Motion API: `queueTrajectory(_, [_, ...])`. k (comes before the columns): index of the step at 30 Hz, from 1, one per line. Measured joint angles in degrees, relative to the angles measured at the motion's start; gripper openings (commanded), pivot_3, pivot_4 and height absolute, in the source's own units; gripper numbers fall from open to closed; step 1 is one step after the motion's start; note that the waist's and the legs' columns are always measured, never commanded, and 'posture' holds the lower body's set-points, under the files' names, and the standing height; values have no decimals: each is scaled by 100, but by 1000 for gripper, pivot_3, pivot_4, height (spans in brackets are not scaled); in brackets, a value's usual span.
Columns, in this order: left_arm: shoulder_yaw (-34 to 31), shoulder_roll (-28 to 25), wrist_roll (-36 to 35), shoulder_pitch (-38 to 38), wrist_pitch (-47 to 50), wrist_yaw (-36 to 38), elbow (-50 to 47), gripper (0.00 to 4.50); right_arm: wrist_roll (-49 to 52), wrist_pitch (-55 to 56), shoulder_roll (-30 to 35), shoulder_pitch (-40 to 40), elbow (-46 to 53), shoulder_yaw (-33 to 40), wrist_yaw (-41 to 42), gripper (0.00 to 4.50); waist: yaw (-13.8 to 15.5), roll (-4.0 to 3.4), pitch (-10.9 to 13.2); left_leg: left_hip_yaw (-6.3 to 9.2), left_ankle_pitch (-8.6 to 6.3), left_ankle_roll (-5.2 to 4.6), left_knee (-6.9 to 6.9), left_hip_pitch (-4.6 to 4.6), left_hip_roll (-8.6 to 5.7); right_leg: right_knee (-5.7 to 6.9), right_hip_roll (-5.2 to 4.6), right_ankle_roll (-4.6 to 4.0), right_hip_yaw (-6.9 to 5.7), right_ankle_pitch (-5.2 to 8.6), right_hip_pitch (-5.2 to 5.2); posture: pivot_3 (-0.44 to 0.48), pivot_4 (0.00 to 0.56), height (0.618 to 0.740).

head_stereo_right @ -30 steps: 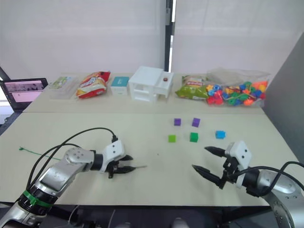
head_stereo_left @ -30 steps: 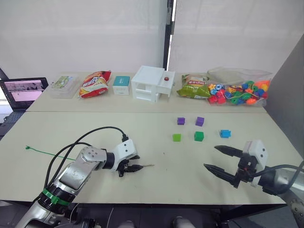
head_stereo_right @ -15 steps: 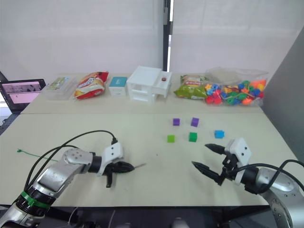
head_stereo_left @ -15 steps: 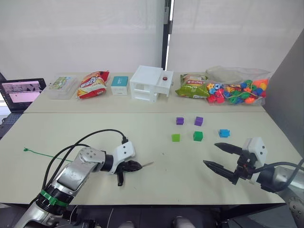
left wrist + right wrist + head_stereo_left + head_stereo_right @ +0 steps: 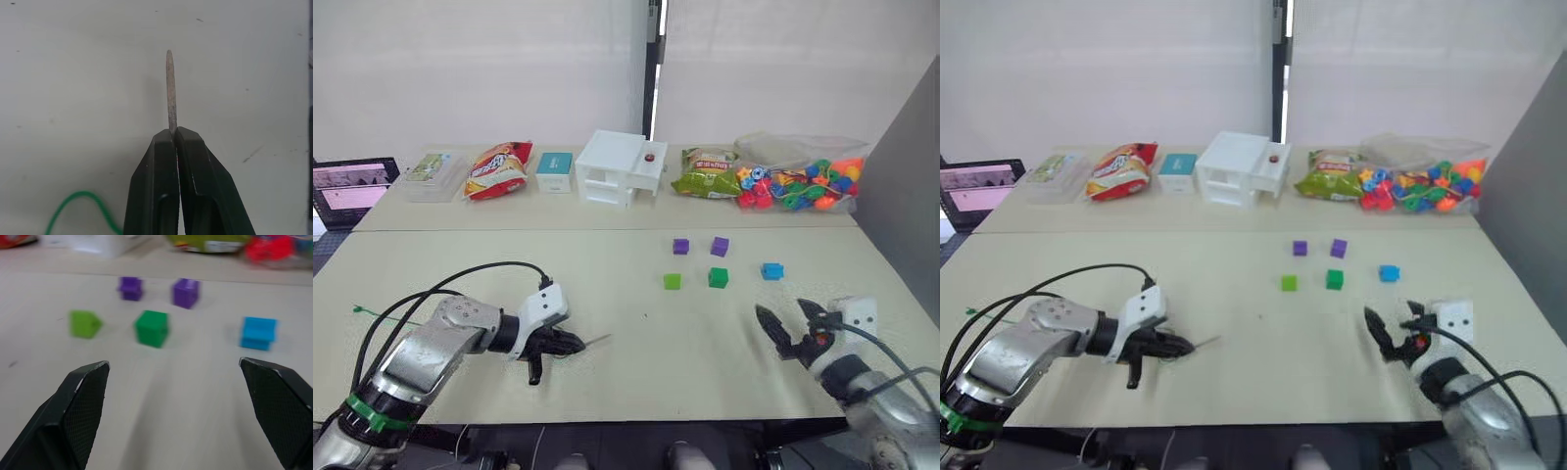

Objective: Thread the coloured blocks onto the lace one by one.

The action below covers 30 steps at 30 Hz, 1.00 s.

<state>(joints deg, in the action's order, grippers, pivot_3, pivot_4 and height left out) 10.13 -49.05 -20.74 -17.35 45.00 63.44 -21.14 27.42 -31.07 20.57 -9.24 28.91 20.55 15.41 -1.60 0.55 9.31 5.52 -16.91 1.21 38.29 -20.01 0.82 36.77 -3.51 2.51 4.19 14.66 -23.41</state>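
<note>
Left wrist view: left end effector point(image 5: 174, 134) pinching lace point(image 5: 169, 88) tip, green cord cut off.

Silver-grey left arm point(image 5: 421, 357) here, a green band ringing it, looping black cables point(image 5: 460, 284) alongside, a white wrist block, and black tapered fingers point(image 5: 195, 191); right gripper point(image 5: 790, 329) matches.

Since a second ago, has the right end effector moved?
Yes. The right end effector has turned to aim at the blue block and now sits more directly below it in the left eye view.
</note>
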Motion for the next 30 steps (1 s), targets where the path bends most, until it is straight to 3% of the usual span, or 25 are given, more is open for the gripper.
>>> queueTrajectory(7, [-29,51,-208,19,180,-255,-323,12,-654,-350,116,1068,-973,-259,-680,4500,-48,2,2,0,2,3,0,-2,0,1,4,-3,-1,-2,-2,0,150,740])
queueTrajectory(23, [-225,-190,-410,429,151,-364,-746,12,-1398,556,99,3327,-4149,-628,-691,4500,-119,2,2,-7,2,3,-6,-29,0,39,3,-14,6,-9,-64,0,150,740])
queueTrajectory(26, [-251,-257,-414,505,151,-409,-766,0,-1481,724,71,3488,-4518,-617,-719,3741,-120,2,2,-7,2,3,-6,-30,0,40,3,-15,6,-9,-65,0,150,740])
queueTrajectory(30, [-347,-269,-446,636,150,-454,-832,0,-1476,789,-27,3485,-4511,-609,-742,2256,-117,2,2,-7,2,3,-6,-30,0,41,2,-15,6,-9,-65,0,150,740])
